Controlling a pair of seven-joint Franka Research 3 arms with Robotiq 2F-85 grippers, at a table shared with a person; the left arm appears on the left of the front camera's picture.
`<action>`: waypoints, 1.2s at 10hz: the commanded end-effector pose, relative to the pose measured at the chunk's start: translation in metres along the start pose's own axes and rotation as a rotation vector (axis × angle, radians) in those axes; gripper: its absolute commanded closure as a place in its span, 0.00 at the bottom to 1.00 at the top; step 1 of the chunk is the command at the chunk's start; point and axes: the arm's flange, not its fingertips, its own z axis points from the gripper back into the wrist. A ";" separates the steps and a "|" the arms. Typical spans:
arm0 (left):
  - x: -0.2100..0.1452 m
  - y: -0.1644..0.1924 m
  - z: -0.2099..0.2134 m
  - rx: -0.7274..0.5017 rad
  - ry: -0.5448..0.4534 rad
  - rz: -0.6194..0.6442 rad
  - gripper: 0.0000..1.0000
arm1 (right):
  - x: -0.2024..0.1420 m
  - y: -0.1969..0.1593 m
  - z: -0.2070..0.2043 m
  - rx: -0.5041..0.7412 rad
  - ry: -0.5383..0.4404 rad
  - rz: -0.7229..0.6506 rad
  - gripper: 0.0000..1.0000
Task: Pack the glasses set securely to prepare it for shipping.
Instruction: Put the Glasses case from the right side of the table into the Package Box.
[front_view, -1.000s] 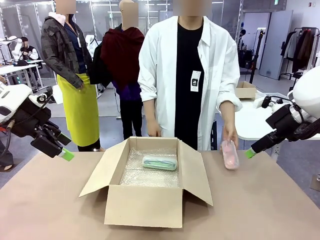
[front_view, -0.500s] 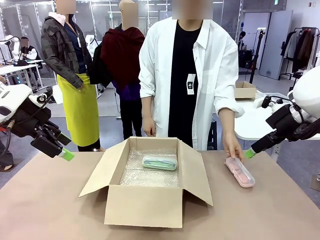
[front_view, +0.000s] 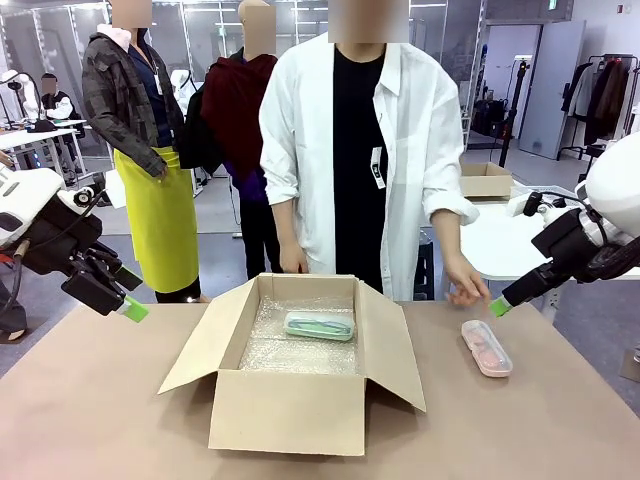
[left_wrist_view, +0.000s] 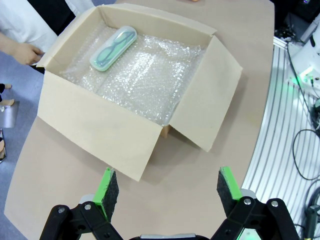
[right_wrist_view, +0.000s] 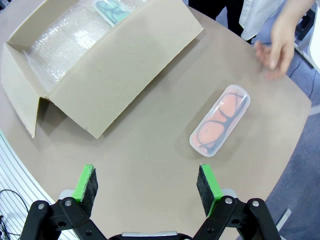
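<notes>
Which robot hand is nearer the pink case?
Right. The right hand hangs close by the far end of the pink case; the left hand is away past the box.

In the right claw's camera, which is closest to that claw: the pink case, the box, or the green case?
1. Pink case, lying just ahead of the right claw.
2. Cardboard box, farther off to the left.
3. Green case, inside the box's far end.
</notes>
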 end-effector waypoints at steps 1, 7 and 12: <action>-0.002 0.002 0.002 -0.022 -0.013 -0.017 0.00 | 0.000 0.001 0.001 -0.003 -0.004 -0.005 0.00; -0.002 0.002 0.002 -0.022 -0.013 -0.017 0.00 | 0.034 -0.013 0.006 -0.062 0.095 -0.116 0.00; -0.002 0.002 0.002 -0.022 -0.013 -0.017 0.00 | 0.100 -0.071 -0.060 -0.227 0.254 -0.379 0.00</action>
